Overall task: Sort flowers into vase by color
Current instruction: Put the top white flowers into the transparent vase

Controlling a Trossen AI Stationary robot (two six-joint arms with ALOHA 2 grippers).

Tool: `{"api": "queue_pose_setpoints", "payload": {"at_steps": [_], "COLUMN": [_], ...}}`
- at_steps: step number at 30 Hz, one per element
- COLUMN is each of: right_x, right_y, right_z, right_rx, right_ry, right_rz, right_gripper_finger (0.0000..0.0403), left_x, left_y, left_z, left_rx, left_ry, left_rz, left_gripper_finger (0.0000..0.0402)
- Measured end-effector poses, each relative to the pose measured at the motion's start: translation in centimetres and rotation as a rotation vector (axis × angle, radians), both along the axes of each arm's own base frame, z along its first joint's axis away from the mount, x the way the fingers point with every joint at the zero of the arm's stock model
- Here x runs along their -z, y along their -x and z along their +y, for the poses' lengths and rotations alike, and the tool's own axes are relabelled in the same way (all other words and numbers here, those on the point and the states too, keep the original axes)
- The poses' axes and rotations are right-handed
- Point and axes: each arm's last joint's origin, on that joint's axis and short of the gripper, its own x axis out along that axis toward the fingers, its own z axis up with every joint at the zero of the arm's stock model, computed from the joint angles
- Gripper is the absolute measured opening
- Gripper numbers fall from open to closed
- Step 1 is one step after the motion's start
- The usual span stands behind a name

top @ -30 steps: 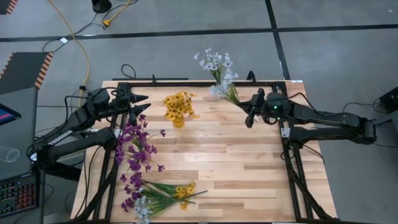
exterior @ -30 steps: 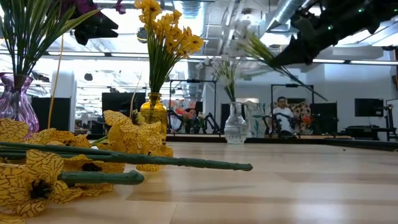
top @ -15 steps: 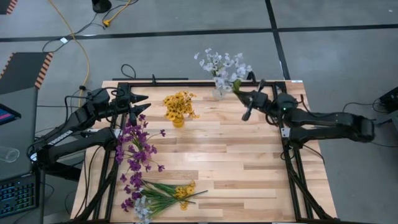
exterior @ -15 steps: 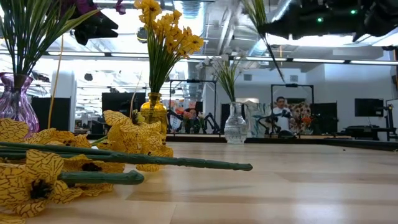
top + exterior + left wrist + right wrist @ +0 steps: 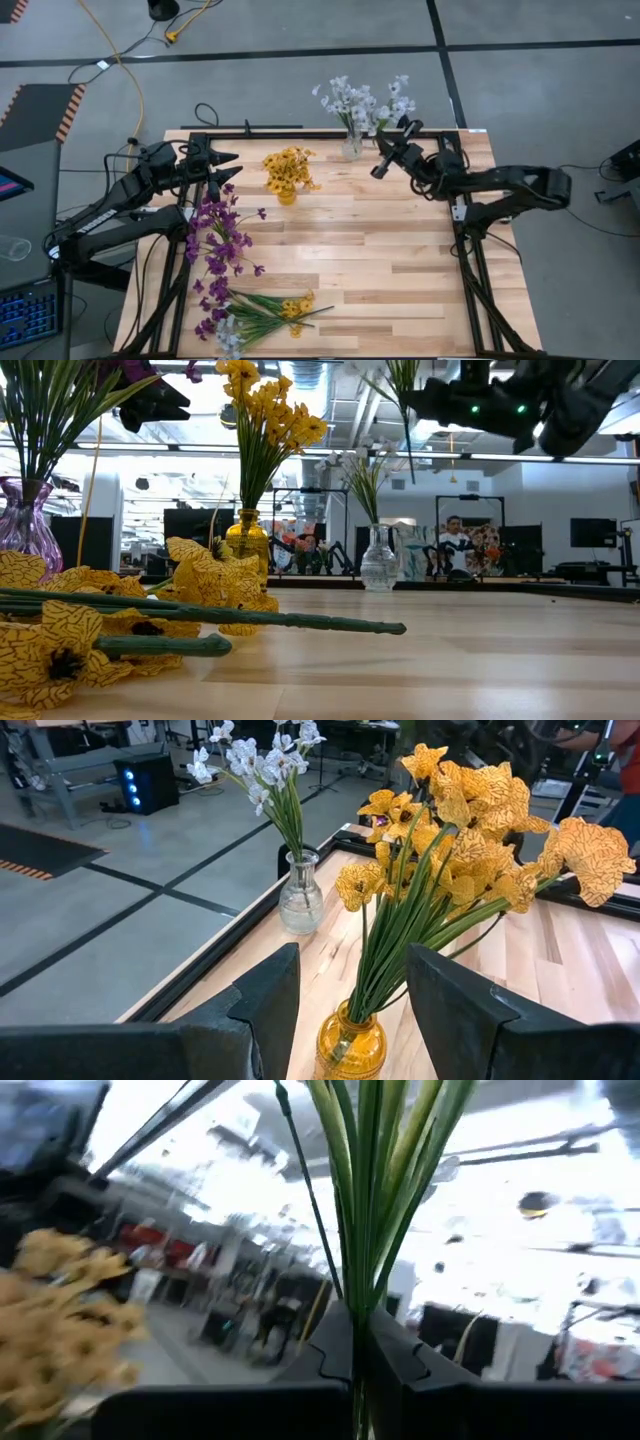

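Nearest, loose flowers point(image 5: 250, 315) lie at the table's point(image 5: 380, 270) front edge, purple sprays point(image 5: 215, 240) just behind. The left gripper point(image 5: 225, 168) hangs half open, holding nothing, beside the yellow vase point(image 5: 287, 193). At the far edge the right gripper point(image 5: 392, 148) is clamped on a white spray's stem point(image 5: 365, 1200), held above and beside the clear vase point(image 5: 352, 148) of white flowers

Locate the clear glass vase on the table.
In the high view, the clear vase stands at the table's far edge, right of the yellow vase, beside the right gripper.
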Motion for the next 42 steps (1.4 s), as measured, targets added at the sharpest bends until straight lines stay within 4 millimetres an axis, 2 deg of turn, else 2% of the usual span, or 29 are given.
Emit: {"api": "queue_pose_setpoints", "payload": {"at_steps": [3,11,19,28,42], "right_x": [1.0,3.0,3.2,3.2,4.4], "right_y": [-0.4,-3.5,-6.2,-6.2,-6.5], "right_z": [-1.0,-3.9,-5.7,-6.3,-7.0], "right_rx": [0.019,0.036,0.065,0.091,0.114], "right_ry": [0.012,-0.064,-0.037,-0.021,-0.081], "right_rz": [-0.069,-0.033,-0.020,-0.010,0.110], "right_gripper_finger": [0.0032,0.0032,0.0032,0.0032,0.0032], "left_x": [0.0,0.0,0.0,0.0,0.0], "left_y": [0.0,0.0,0.0,0.0,0.0], "left_z": [0.0,0.0,0.0,0.0,0.0], "left_rx": [0.000,-0.002,-0.002,-0.002,-0.002], "left_ry": [0.000,0.002,0.003,0.001,0.003], "left_rz": [0.000,-0.001,-0.002,-0.001,-0.001], "left_gripper_finger": [0.0169,0.0169,0.0169,0.0169,0.0169]}}
